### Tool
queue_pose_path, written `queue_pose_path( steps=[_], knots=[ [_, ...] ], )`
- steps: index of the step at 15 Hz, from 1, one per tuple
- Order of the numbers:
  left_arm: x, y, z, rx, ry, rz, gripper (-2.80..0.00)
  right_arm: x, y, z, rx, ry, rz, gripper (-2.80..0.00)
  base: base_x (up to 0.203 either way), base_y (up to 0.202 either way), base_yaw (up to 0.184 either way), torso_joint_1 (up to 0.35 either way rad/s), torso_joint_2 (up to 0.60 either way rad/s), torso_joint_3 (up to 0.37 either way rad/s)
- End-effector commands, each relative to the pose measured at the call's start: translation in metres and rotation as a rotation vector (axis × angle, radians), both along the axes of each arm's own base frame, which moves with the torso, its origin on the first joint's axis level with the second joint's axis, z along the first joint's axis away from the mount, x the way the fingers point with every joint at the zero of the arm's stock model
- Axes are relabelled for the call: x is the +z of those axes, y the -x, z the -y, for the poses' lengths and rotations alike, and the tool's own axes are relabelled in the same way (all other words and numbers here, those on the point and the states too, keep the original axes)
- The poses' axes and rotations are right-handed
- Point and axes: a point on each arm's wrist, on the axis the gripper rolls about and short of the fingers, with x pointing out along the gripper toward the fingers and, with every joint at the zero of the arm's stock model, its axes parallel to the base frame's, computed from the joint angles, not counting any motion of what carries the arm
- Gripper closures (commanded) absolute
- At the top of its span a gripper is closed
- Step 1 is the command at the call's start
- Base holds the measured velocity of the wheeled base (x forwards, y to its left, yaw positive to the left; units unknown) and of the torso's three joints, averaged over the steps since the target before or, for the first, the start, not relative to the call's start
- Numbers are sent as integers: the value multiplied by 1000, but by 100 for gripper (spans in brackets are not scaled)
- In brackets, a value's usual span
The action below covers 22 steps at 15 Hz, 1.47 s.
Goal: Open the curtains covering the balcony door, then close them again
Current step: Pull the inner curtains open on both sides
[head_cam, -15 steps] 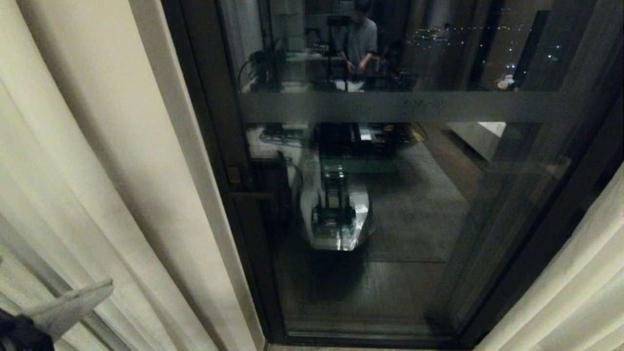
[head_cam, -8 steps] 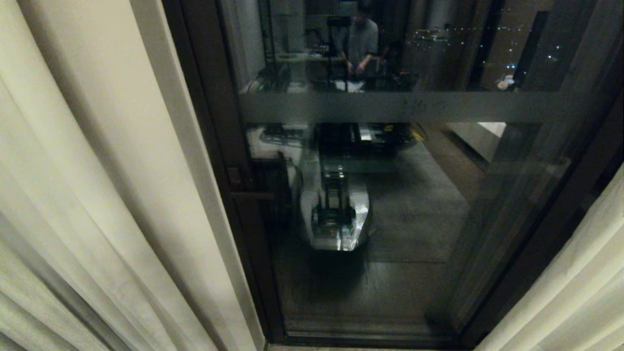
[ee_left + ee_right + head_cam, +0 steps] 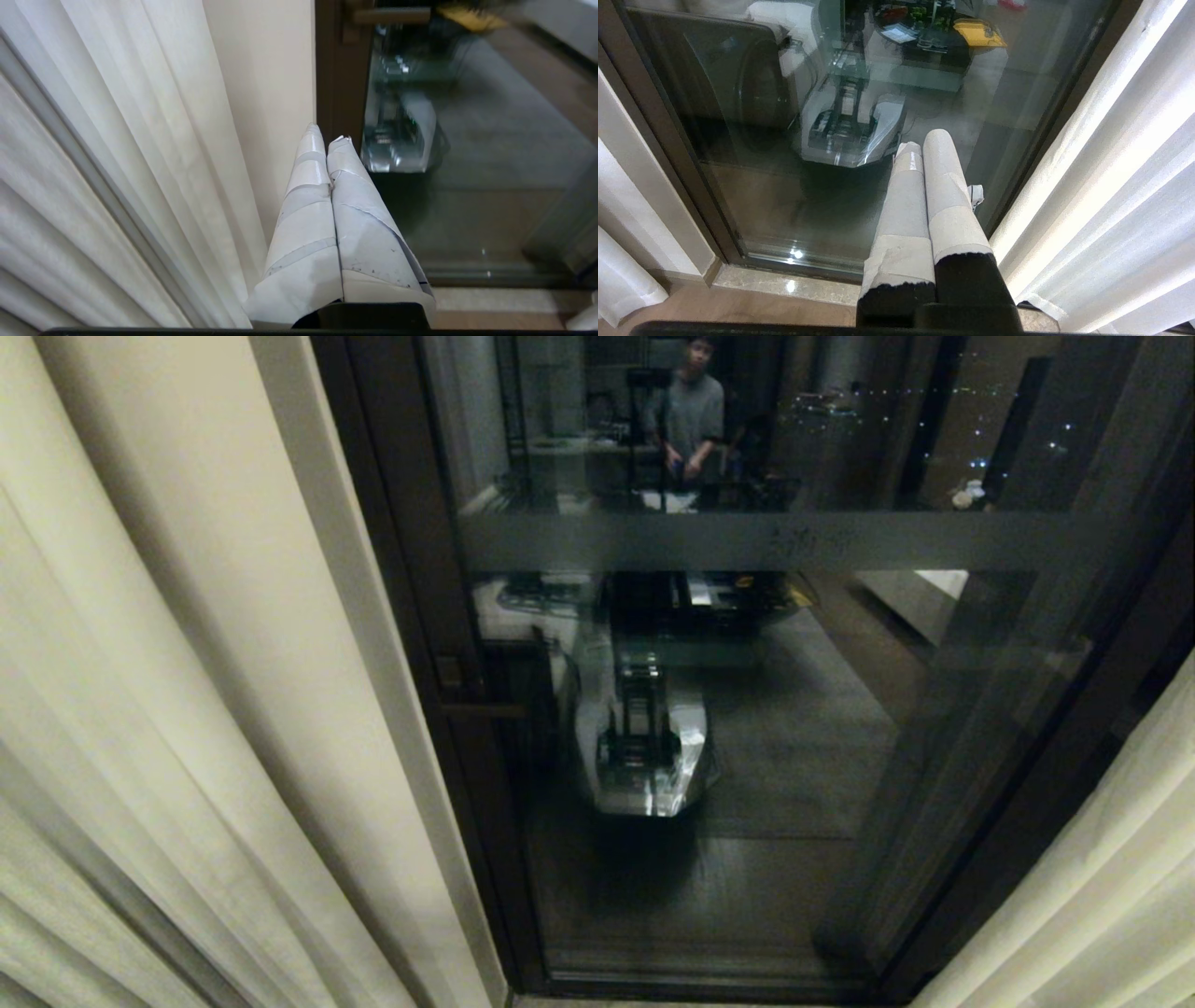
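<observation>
The curtains (image 3: 187, 709) hang drawn apart, one panel on each side of the balcony door (image 3: 747, 709), whose dark glass stands uncovered between them. The left hand (image 3: 327, 137), fingers pressed together and empty, is beside the door's left frame; the right hand (image 3: 924, 140), likewise together and empty, faces the glass.

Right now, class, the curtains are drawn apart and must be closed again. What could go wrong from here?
1. Both the left gripper and right gripper are shut and hold nothing, so neither can pinch fabric until it opens.
2. The left curtain hangs in soft folds; a grip may catch only one fold and slip.
3. The balcony door glass lies just past the fingertips; a reach for a curtain edge might knock it.
</observation>
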Motion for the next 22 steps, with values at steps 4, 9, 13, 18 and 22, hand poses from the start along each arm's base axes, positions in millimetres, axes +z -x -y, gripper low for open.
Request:
queue_pose_path(
  steps=[4,9,13,18,22],
  knots=[
    [-1,1,0,0,1,14,0,0,0,0,2,0,-2,0,0,0,0,0,0,0],
    [0,1,0,0,1,15,0,0,0,0,2,0,-2,0,0,0,0,0,0,0],
    [0,1,0,1,1,15,0,0,0,0,1,1,-2,0,0,0,0,0,0,0],
    [0,1,0,1,2,13,0,0,0,0,2,0,-2,0,1,-96,2,0,2,3],
    [0,1,0,1,2,11,0,0,0,0,2,0,-2,0,0,-192,-1,1,2,1]
  ],
)
